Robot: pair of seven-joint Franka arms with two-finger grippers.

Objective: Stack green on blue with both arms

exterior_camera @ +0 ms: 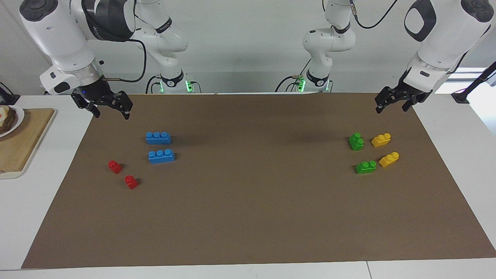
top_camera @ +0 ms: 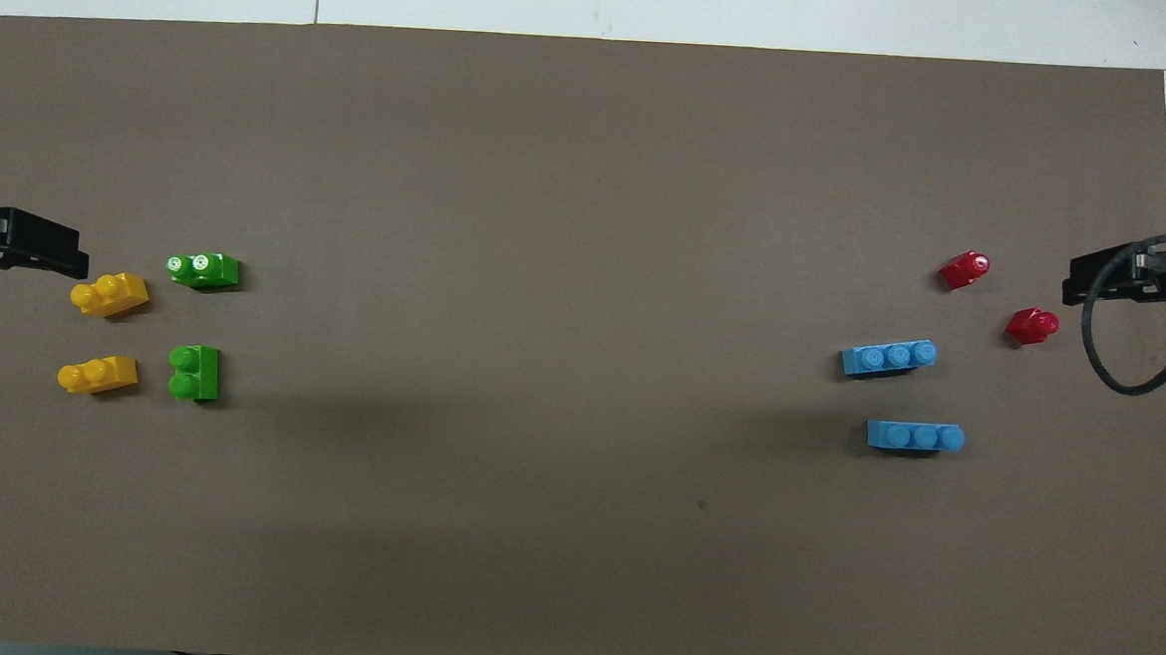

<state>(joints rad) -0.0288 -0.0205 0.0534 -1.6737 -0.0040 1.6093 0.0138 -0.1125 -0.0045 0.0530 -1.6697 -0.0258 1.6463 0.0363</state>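
Two green bricks lie toward the left arm's end of the brown mat: one (exterior_camera: 356,141) (top_camera: 192,372) nearer to the robots, the other (exterior_camera: 365,167) (top_camera: 204,269) farther. Two blue three-stud bricks lie toward the right arm's end, one (exterior_camera: 158,137) (top_camera: 915,436) nearer to the robots than the other (exterior_camera: 161,155) (top_camera: 889,358). My left gripper (exterior_camera: 391,109) hangs open and empty over the middle of the mat's edge at its own end, apart from the green bricks. Over the middle of the edge at the right arm's end, my right gripper (exterior_camera: 111,113) is also open and empty.
Two yellow bricks (exterior_camera: 381,140) (exterior_camera: 389,159) lie beside the green ones, toward the mat's edge. Two small red bricks (exterior_camera: 114,166) (exterior_camera: 131,181) lie farther from the robots than the blue ones. A wooden board (exterior_camera: 23,143) with a plate (exterior_camera: 7,120) sits off the mat at the right arm's end.
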